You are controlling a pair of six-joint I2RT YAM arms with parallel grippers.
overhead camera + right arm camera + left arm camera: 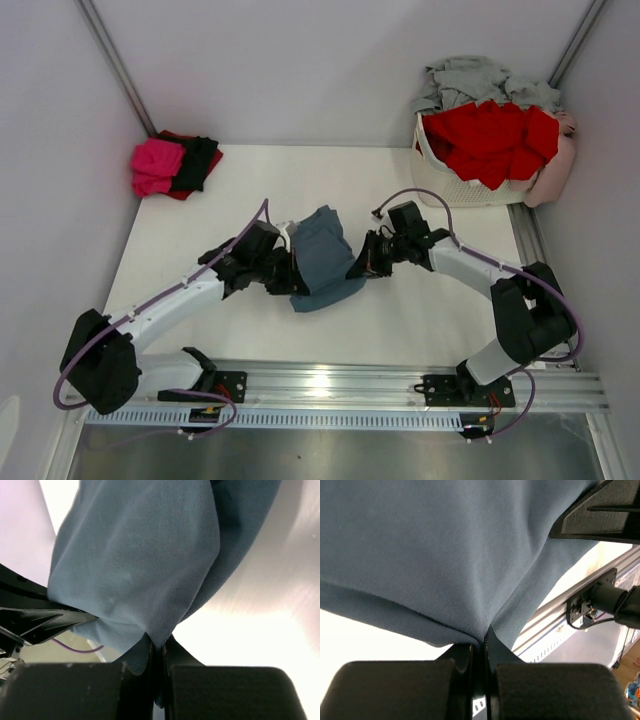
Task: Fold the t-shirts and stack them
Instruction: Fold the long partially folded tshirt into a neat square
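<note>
Roughly midway, by the look of it: one slate blue-grey t-shirt in mid-fold, more to come.
Pinches it at mid-table with the left gripper and right gripper, both clenched on folds of soft, matte, fine knit, bunched and half-doubled. Far left, shows a small stack done: magenta-pink t-shirt beside black t-shirt. Far right, leaves red t-shirts and pale grey t-shirts heaped, crumpled, in the white lattice basket.
</note>
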